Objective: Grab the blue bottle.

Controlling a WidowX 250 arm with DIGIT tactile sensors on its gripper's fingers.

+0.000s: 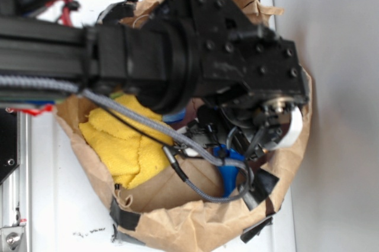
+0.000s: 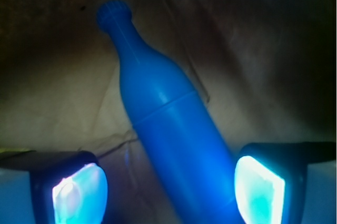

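Across the exterior view, largest to smallest:

Desk (image 1: 59,204): white surface under everything; only strips of it show at the left, top and lower edge.

Robot arm (image 1: 177,57): black, blurred, reaching in from the left over the bag; it hides most of the bag's middle and upper part.

Paper bag (image 1: 177,228): brown, crumpled, rim rolled open, lying on the desk; black tape patches sit on its lower rim. Its far wall is largely covered by the arm.

Yellow cloth (image 1: 124,145): bunched inside the bag at the left; its upper edge is cut off by the arm.

Cable (image 1: 195,187): grey braided, looping from the arm down across the bag's floor.

Blue bottle (image 2: 174,129): lying on the brown paper floor of the bag, neck and ribbed cap toward the upper left in the wrist view, body running down between the fingers; its base is cut off by the picture's lower edge. In the exterior view only a small blue piece (image 1: 228,172) shows beneath the arm and cable.

Gripper (image 2: 168,190): spread wide, one finger on each side of the bottle's lower body, nothing clamped; whether the right pad (image 2: 258,190) touches the bottle is hard to make out. The pads glow blue-white.
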